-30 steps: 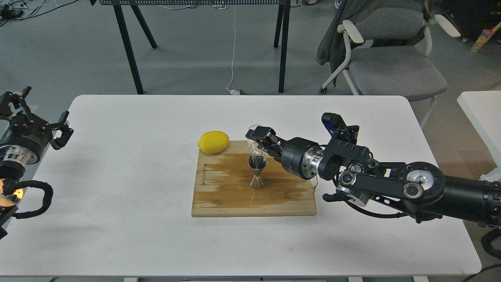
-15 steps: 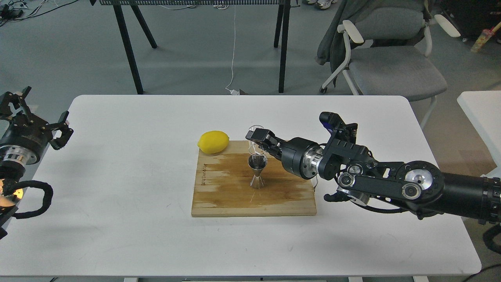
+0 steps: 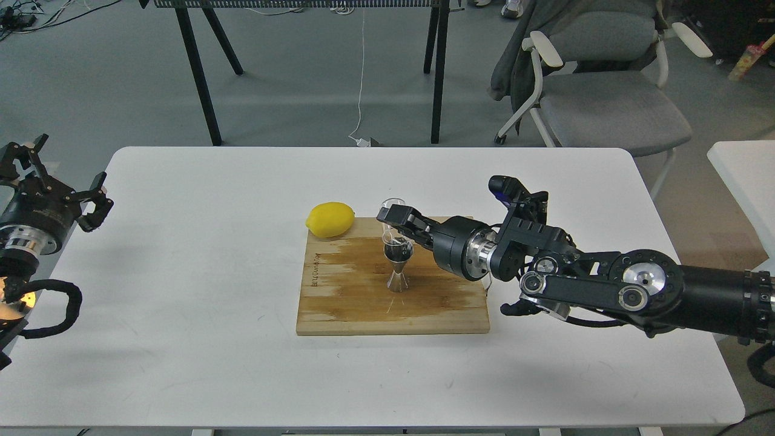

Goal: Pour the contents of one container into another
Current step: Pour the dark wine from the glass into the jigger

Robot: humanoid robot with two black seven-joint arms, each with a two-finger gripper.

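My right tool (image 3: 395, 223) pinches the glass (image 3: 392, 213), rigid, slick and breakable, by its side wall above the light, tippable jigger (image 3: 398, 265); left tool (image 3: 60, 181) spread.

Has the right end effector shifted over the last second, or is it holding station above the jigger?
Yes. The right end effector, shut on the glass tumbler, has drifted slightly left toward the lemon, judged against the steel jigger.

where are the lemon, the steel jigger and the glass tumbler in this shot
lemon (image 3: 330, 219), head view, middle of its yellow skin
steel jigger (image 3: 398, 266), head view, its narrow waist
glass tumbler (image 3: 392, 209), head view, clear wall near its upper rim
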